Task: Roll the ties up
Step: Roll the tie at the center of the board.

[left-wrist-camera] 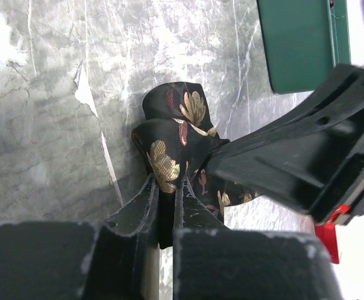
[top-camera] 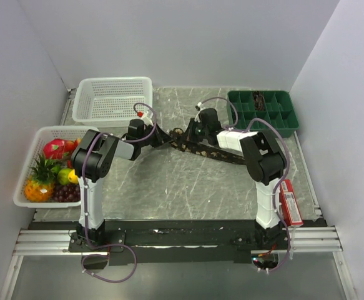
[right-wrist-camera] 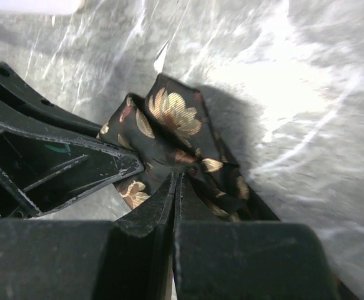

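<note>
Presently the necktie (left-wrist-camera: 183, 122) lies stretched out on the tabletop (left-wrist-camera: 44, 125) with one end right at both sets of fingertips, with the left end effector (left-wrist-camera: 166, 185) and right end effector (right-wrist-camera: 175, 178) each clenched on its folds — opposing pulls could drag the slack folds open.

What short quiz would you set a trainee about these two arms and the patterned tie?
1. True or false: the green plastic compartment tray stands at the far right corner of the grey marbled table.
2. Of the black left gripper and right gripper, which pinches the dark fabric necktie with gold flowers? A left only; B right only; C both.
3. Fill in: the white plastic basket at the table's left edge holds ___.
Key: 1 true; 2 C; 3 fruit.
</note>
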Robot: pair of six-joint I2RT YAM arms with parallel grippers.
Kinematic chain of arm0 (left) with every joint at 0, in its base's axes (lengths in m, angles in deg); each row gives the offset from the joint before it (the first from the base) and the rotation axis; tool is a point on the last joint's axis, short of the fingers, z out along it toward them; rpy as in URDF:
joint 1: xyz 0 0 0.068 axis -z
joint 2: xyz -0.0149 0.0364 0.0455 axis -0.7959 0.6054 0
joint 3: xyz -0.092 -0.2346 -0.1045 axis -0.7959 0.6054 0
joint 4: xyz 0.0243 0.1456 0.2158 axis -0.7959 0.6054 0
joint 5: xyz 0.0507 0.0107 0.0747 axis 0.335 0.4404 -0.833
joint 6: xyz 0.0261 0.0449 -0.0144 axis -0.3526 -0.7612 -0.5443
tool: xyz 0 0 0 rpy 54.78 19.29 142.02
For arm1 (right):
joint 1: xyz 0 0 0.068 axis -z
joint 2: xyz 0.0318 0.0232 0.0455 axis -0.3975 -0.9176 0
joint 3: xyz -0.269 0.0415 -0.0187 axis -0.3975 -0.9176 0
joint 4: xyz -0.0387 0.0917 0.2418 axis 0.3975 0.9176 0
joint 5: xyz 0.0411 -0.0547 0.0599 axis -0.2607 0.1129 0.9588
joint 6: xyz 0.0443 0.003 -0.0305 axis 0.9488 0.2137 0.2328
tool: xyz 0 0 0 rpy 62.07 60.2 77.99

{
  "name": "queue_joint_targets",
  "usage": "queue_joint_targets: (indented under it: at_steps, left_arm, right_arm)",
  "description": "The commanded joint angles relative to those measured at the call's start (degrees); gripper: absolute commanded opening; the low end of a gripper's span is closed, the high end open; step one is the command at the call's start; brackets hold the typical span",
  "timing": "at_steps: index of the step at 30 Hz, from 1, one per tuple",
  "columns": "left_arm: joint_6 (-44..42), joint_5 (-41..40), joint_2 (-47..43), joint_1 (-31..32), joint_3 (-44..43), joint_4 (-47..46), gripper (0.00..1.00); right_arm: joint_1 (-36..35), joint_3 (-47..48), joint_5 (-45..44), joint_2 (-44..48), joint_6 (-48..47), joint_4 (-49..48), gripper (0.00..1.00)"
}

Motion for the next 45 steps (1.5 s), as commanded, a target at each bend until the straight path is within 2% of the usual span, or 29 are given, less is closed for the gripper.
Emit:
queue_joint_targets:
  at_steps: [1,8,13,16,20,29,39,43,44,45]
  left_arm:
    - [0.56,1.04,1.22,0.03,0.03,0.19,0.04]
    - [-0.41,1.22,0.78,0.03,-0.76,1.95,0.08]
    - [-0.06,1.83,1.31,0.03,-1.29,1.52,0.13]
    - [-0.05,1.84,1.13,0.03,-1.29,1.78,0.16]
    - [0.03,2.19,1.22,0.03,-1.55,1.60,0.23]
    - [-0.67,1.57,1.57,0.55,-2.16,2.74,0.40]
    - [0.91,1.83,2.27,0.64,-1.55,0.11,0.49]
    - [1.88,2.45,2.80,0.64,-1.64,-1.21,0.44]
    - [2.31,2.71,3.06,0.64,-1.64,-2.08,0.33]
    - [2.41,3.32,3.07,0.64,-1.73,-2.18,0.29]
  right_arm:
    - [2.82,1.98,-4.40,4.83,-1.34,-1.28,0.00]
    - [3.35,16.22,-9.24,-4.12,-2.13,7.58,0.00]
    - [3.44,31.15,-6.16,-12.91,-3.80,20.65,0.00]
    - [3.44,35.13,-5.11,-14.50,-4.07,25.96,0.00]
    - [3.44,36.37,-2.74,-15.21,-3.19,30.71,0.00]
    - [1.24,32.15,3.94,-14.15,-3.71,28.51,0.00]
    - [-0.34,27.67,6.14,-12.75,-4.51,27.81,0.00]
    - [-0.25,25.30,4.83,-10.56,-4.33,26.23,0.00]
    - [-0.17,25.12,4.21,-10.29,-4.24,25.88,0.00]
    - [0.01,25.03,3.69,-9.94,-4.16,25.88,0.00]
